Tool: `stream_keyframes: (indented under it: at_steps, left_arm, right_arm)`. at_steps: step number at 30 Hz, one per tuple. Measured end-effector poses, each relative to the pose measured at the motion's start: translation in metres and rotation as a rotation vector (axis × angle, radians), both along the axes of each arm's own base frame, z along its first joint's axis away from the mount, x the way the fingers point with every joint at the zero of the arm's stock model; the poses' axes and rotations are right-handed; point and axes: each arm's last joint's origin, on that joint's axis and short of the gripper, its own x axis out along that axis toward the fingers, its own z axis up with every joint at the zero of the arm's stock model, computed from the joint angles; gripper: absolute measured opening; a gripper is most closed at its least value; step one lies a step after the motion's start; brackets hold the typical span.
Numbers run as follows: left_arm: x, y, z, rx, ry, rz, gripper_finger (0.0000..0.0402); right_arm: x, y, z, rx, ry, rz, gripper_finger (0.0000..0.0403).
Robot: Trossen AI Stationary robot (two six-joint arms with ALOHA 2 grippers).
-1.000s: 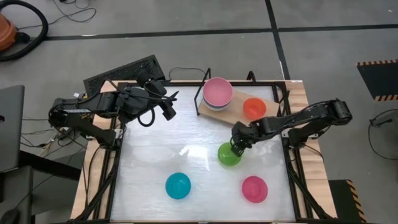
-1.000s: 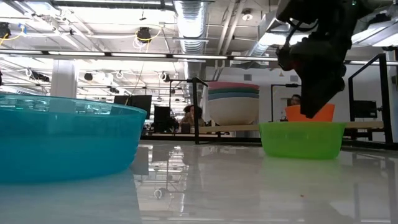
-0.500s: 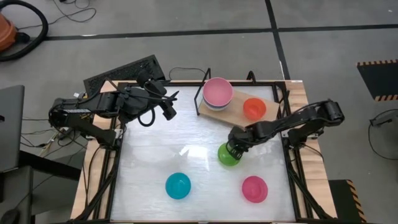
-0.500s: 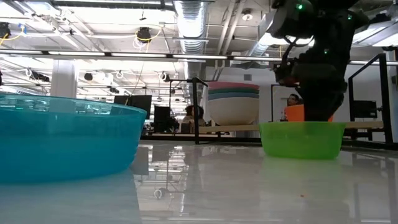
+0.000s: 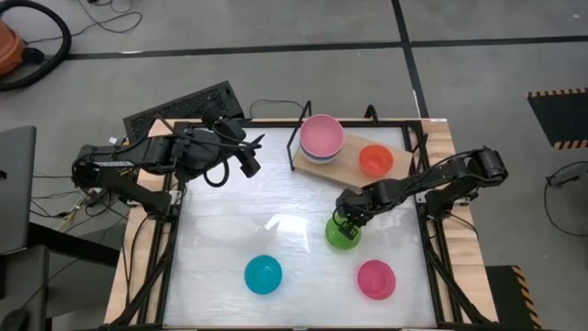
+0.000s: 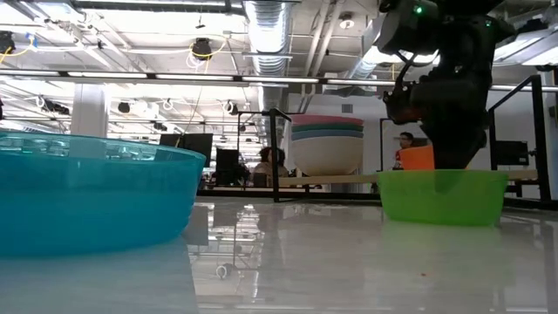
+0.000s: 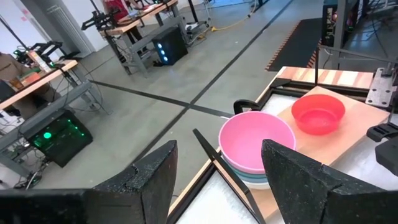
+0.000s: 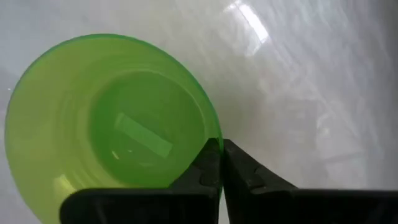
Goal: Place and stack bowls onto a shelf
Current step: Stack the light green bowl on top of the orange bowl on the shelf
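A lime green bowl (image 5: pixel 341 236) stands on the white tabletop right of centre, and my right gripper (image 5: pixel 346 222) is shut on its rim. The shelf (image 5: pixel 347 168) is a light-wood board at the far right. On it rest a stack of bowls with a pink one on top (image 5: pixel 322 137) and an orange-red bowl (image 5: pixel 375 160). A bright blue bowl (image 5: pixel 263 274) and a second pink bowl (image 5: pixel 376 279) sit near the front edge. My left gripper (image 7: pixel 217 186) waits open at the far left, above the table, touching nothing. My right gripper pinches the green bowl's rim (image 8: pixel 208 134) on its far side, one finger inside the bowl and one finger (image 8: pixel 249 177) outside. The fingers point down, slanting in from the table's right. The bowl stays upright with its base on the table (image 6: pixel 440 223).
Black wire legs (image 5: pixel 296 138) rise at the shelf's left end, next to the stack. A black frame (image 5: pixel 424 198) borders the table. Bare tabletop (image 5: pixel 276 207) lies between the two arms.
My right gripper has come down onto the green bowl and has taken hold of its rim. The bowl has then slid a little toward the near edge, still upright on the table.
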Motion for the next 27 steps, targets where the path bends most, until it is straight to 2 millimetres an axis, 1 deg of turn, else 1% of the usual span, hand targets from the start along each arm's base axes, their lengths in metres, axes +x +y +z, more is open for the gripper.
stream_keyframes:
  at_steps: [3, 7, 11, 14, 18, 22, 27]
  left_arm:
    - [0.000, 0.000, 0.000, -0.004, -0.003, 0.001, 0.0222]
    - [0.000, 0.000, 0.000, -0.004, -0.003, 0.001, 0.0222]
    - [0.000, 0.000, 0.000, -0.003, -0.003, 0.001, 0.0222]
    - [0.000, 0.000, 0.000, -0.003, -0.003, 0.001, 0.0222]
    - [0.000, 0.000, 0.000, -0.003, -0.003, 0.001, 0.0222]
    - [0.000, 0.000, 0.000, -0.006, -0.005, 0.002, 0.0222]
    - [0.000, 0.000, -0.001, -0.016, -0.006, 0.006, 0.0222]
  right_arm:
    - [-0.001, 0.000, 0.001, 0.024, -0.002, -0.023, 0.0025]
    - [-0.003, 0.001, 0.012, 0.065, -0.036, -0.016, 0.0024]
    - [-0.003, -0.001, 0.035, 0.100, -0.126, -0.025, 0.0024]
    - [-0.004, -0.008, 0.059, 0.108, -0.219, -0.040, 0.0024]
    - [-0.015, -0.025, 0.096, 0.075, -0.324, -0.075, 0.0024]
    - [-0.030, -0.053, 0.127, -0.007, -0.399, -0.124, 0.0024]
    - [-0.051, -0.092, 0.155, -0.119, -0.394, -0.184, 0.0024]
